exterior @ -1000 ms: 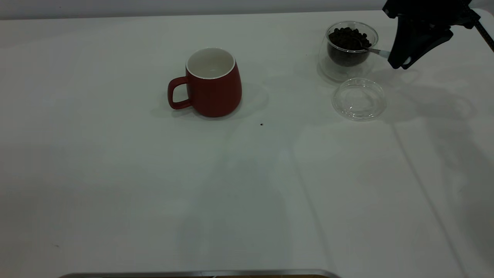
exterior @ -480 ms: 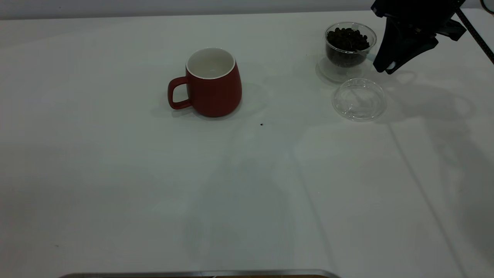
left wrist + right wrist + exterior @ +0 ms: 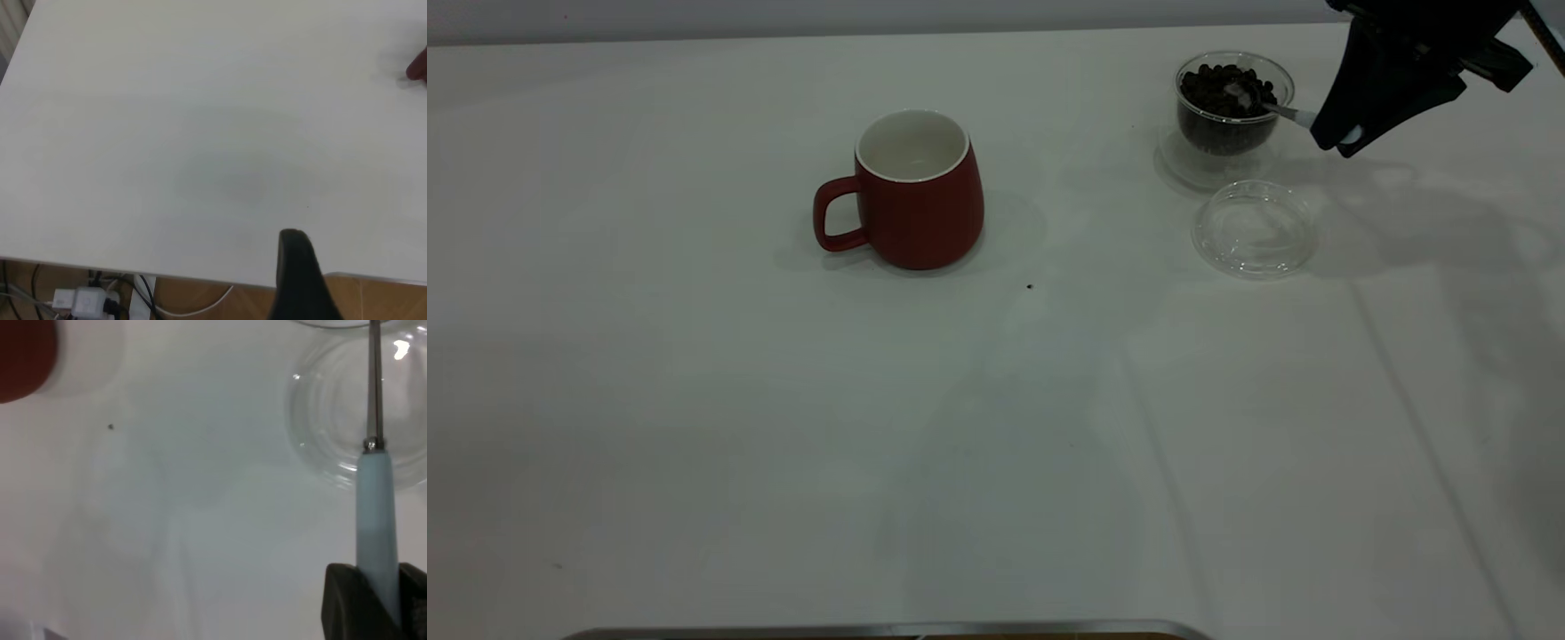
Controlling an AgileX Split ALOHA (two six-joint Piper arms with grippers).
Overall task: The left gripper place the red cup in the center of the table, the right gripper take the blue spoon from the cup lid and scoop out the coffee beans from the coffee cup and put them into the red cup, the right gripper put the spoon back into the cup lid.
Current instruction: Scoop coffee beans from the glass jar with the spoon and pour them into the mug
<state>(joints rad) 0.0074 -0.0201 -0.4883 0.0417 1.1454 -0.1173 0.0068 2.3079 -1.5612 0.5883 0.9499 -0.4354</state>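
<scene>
The red cup (image 3: 911, 191) stands upright mid-table, handle to the left, its white inside bare. At the far right the coffee cup (image 3: 1232, 120) holds the coffee beans (image 3: 1218, 89). My right gripper (image 3: 1343, 138) hovers just right of it, shut on the blue spoon's pale handle (image 3: 377, 520). The spoon's metal neck (image 3: 1282, 110) crosses the glass rim and its bowl rests on the beans. The cup lid (image 3: 1254, 229) lies bare in front of the coffee cup. My left gripper (image 3: 340, 287) hangs over the table's edge, far from everything, one finger (image 3: 300, 267) showing with nothing beside it.
A tiny dark speck (image 3: 1030, 286) lies on the table (image 3: 783, 427) between the red cup and the lid. Cables and a power strip (image 3: 87, 303) sit on the floor beyond the table edge. A metal strip (image 3: 889, 629) runs along the near edge.
The right gripper swung left toward the coffee cup, then drew back right and slightly higher, exposing the spoon's neck again. The glass cup settled from a slight shift. The red cup and lid stayed put.
</scene>
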